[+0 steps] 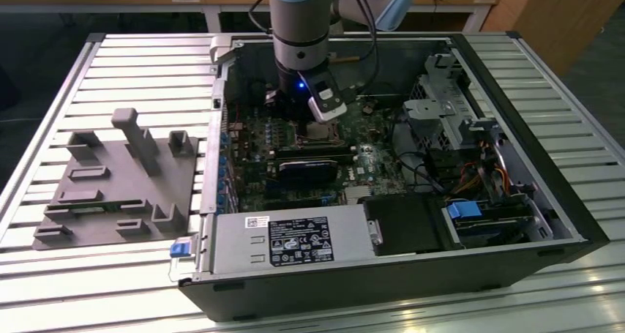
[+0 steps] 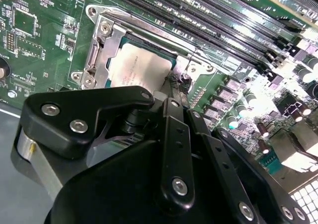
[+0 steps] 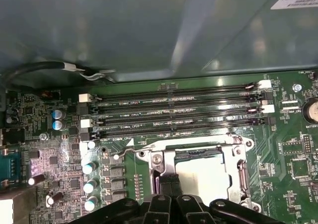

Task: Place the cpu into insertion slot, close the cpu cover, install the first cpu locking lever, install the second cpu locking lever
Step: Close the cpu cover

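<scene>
— How is the arm posed?
— In the exterior view the arm (image 1: 301, 33) drops straight into an open computer case (image 1: 547, 201) on a slatted metal counter (image 1: 127, 62).
— And the hand?
— In the second wrist view the hand (image 2: 175, 87) is pinched closed at the edge of the cpu cover (image 2: 107, 50). The cpu (image 2: 139, 65) lies just beside it in the insertion slot (image 2: 130, 37).
— First wrist view?
— The fingertips (image 3: 165, 184) are together at that edge.

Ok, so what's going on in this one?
A robot arm reaches down into an open computer case, with its gripper at the edge of the insertion slot on the motherboard. The cpu sits in the slot, and the cpu cover appears to lie flat around it. The jaws look closed together beside the cover. Whether they pinch a lever, I cannot tell.
</scene>
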Controlling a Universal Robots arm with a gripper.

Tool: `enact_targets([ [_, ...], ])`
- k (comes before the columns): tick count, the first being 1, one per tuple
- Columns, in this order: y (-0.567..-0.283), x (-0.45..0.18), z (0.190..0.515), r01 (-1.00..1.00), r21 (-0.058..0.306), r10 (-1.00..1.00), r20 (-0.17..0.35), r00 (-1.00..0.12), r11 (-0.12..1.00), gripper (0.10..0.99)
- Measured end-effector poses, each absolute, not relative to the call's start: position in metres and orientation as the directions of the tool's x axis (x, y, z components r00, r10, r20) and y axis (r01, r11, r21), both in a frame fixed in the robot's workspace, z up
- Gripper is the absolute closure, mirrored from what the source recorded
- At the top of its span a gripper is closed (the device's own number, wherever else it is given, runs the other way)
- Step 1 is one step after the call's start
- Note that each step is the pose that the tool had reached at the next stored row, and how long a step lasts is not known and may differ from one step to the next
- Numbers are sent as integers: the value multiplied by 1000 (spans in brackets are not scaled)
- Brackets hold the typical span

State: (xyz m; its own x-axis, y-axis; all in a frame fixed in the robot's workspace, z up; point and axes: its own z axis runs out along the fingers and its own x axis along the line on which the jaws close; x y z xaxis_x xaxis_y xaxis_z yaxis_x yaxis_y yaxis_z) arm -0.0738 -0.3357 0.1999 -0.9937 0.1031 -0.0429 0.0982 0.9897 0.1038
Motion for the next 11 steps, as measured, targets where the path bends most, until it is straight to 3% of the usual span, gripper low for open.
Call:
enact_targets([
  [11,-336,-73,199,98,104,103,-43,-994,990,980],
])
